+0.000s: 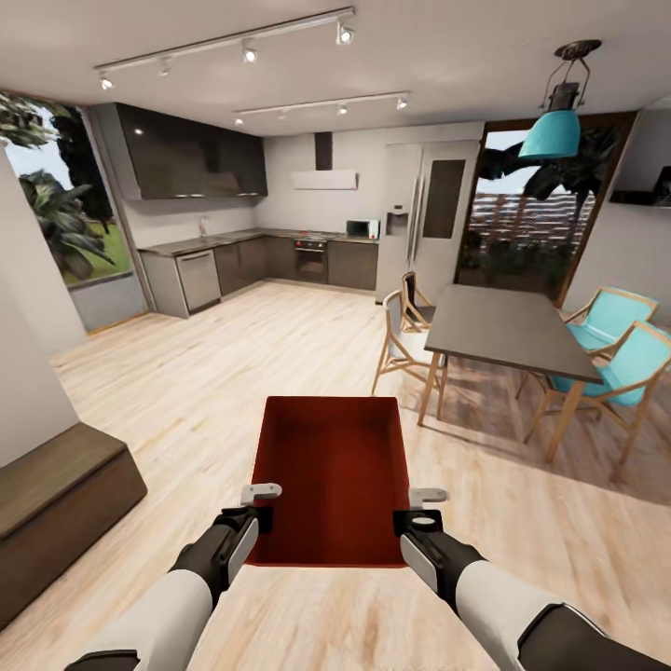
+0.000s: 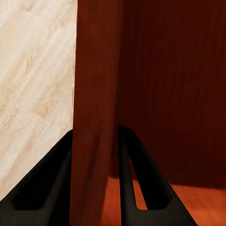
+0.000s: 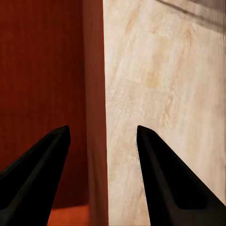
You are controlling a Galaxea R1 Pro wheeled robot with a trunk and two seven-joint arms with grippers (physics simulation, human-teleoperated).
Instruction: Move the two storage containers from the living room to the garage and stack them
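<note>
While the container (image 1: 335, 485) rides out in front of the trunk between both arms, held above the pale plank floor (image 1: 233, 373), the step in hand reads as transport: carrying it out of this open kitchen-dining space toward the garage.

Left gripper (image 1: 263, 496): the left wrist view shows its fingers (image 2: 47, 188) clamped on the bin's side wall, one inside, one outside, both touching.

Right gripper (image 1: 427, 503): the right wrist view shows its fingers (image 3: 35, 174) straddling the opposite wall but standing apart from it, gaps on both sides. Judgement: this side is not pinched. Closing it before any turn would steady the load.

To do it well: keep both wrists level, keep the bin flat, drive slowly, give the dining table (image 1: 508, 326) and chairs (image 1: 405, 340) wide berth.

Materials: bin is orange-red, rectangular, lidless, thin-walled, with fine vertical ribbing on its inner faces; likely stiff plastic, a bit slick under dark finger pads. Floor is light wood-grain planking. Table top is matte grey on slim wooden legs.
</note>
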